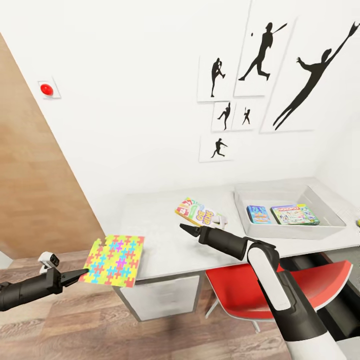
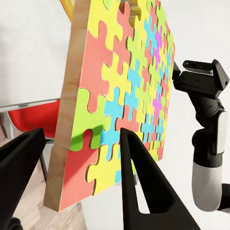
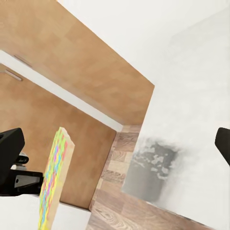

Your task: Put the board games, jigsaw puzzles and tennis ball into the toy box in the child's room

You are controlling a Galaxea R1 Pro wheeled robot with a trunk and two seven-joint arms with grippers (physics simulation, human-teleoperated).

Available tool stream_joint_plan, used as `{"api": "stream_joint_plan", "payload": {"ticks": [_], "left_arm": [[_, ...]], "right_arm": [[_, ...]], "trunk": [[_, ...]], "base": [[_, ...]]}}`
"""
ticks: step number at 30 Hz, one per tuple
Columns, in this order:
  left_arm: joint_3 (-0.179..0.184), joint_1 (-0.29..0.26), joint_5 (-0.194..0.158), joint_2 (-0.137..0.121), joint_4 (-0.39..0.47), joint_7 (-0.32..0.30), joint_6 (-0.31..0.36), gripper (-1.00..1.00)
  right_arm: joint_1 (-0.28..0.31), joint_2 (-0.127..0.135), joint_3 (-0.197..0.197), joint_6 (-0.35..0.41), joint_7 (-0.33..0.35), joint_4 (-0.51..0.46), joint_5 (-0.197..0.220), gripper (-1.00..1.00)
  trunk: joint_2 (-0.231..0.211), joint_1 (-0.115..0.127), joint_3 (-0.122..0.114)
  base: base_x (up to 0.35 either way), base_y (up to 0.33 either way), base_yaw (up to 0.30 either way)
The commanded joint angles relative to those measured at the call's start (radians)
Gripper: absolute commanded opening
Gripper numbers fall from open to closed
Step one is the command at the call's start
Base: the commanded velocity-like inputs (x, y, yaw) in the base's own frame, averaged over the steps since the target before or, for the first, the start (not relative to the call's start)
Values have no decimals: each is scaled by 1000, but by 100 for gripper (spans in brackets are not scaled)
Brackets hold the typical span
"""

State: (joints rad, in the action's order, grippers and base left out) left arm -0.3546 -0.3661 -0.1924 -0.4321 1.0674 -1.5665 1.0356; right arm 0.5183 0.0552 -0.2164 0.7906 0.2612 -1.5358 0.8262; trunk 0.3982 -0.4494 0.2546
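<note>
Off the table's [image 1: 165, 250] corner, left tool [image 1: 80, 273] pinching flat wooden-edged jigsaw puzzle [image 1: 114, 253]

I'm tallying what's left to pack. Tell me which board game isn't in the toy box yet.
The yellow-and-red board game lying on the table, just ahead of the right gripper. The other two, blue and green, already lie inside the toy box.

Body: black and white arms, black pincers.
Left pincer [image 1: 82, 272]: matte black tapered fingers, small white block on the wrist. Right pincer [image 1: 186, 229]: black pointed tip, black forearm, glossy white upper segment.
</note>
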Motion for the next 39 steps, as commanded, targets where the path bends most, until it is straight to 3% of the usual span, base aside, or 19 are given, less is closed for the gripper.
{"api": "stream_joint_plan", "payload": {"ticks": [1,14,39], "left_arm": [[1,0,1,0,0,-4,11,-100],[2,0,1,0,0,-4,11,-100],[2,1,-1,-1,1,-4,11,-100]], "right_arm": [[0,1,0,4,4,-1,-3,100],[-6,1,-1,1,62,-2,-4,100],[-23,2,0,-2,95,-5,-4,100]], "trunk": [[2,-1,0],[2,-1,-20],[2,-1,-61]], "base": [[0,0,-48],[0,0,-11],[0,0,0]]}}
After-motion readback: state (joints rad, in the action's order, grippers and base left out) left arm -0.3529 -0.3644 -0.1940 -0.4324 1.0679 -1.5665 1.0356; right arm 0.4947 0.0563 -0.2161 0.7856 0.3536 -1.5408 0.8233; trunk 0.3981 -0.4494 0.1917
